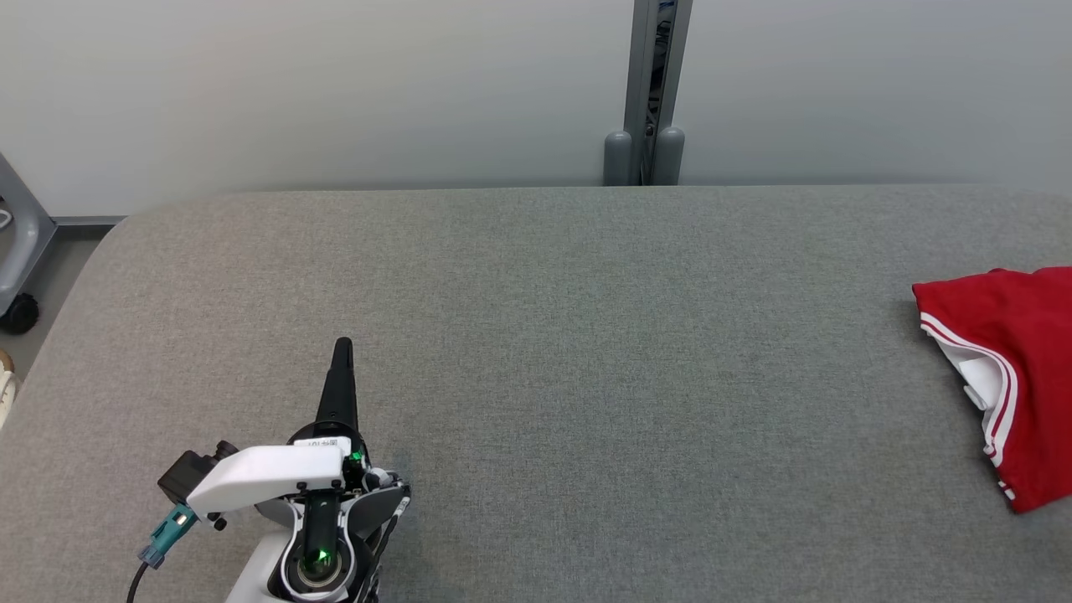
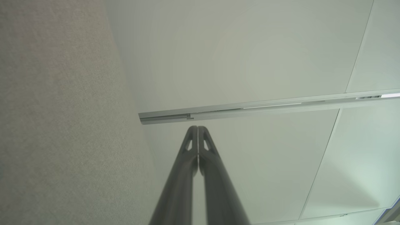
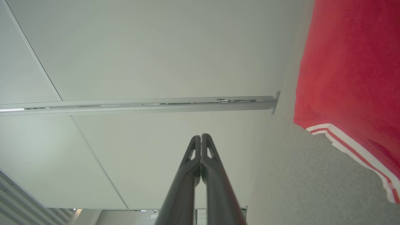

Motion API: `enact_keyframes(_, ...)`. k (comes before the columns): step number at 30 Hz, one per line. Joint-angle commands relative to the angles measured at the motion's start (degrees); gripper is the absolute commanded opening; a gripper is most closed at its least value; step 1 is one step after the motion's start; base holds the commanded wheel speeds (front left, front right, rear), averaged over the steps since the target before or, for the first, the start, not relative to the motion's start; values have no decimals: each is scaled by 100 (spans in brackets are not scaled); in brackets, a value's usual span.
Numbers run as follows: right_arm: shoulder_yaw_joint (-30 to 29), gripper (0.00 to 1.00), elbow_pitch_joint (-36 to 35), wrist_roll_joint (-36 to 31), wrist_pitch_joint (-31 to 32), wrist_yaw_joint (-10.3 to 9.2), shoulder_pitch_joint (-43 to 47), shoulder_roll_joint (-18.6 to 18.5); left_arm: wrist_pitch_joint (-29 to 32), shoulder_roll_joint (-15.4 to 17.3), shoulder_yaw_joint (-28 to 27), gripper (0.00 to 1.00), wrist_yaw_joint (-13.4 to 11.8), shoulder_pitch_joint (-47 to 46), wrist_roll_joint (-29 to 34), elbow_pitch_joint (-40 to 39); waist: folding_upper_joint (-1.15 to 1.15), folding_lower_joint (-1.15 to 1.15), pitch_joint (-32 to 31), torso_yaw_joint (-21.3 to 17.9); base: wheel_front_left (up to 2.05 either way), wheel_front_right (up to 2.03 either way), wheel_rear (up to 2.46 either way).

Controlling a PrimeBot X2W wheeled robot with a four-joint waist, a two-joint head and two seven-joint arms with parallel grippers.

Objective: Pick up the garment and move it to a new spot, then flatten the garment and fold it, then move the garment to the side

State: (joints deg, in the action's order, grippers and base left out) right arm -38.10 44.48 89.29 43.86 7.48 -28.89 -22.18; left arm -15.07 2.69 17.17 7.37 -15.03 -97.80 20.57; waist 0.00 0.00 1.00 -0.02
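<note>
My left gripper is shut tight. Its two dark fingers press together at the tips, and there is nothing between them. My right gripper is shut the same way, tip against tip, and it holds nothing too.

The garment is red with thin white stripes along its edge. It lies on the grey table, far off to the right of my left gripper, with a lot of bare grey cloth between us. The side of the picture cuts part of it off. A bit of white inside shows at the edge that faces my left gripper.

Looking along my right gripper, the garment is up and to the right of my fingertips. It is near them but not touching. The striped edge is the part closest to my fingers, and grey table runs under it.

Looking along my left gripper, the soft grey table is on the left of my fingers. Past my fingertips is a pale wall with a long grey rail running across it. Past my right fingertips the same kind of rail crosses the wall as well.
</note>
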Motion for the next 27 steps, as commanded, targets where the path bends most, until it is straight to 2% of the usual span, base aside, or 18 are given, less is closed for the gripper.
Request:
enact_keyframes(1,-3,0,5,25,26,2,-48,-34,12,35,-5,0,19,-70,-21,4,0,0,0,0,0,0,0)
enact_keyframes(27,17,0,4,45,12,2,-40,-42,13,35,-6,0,19,-68,-19,1,0,0,0,0,0,0,0)
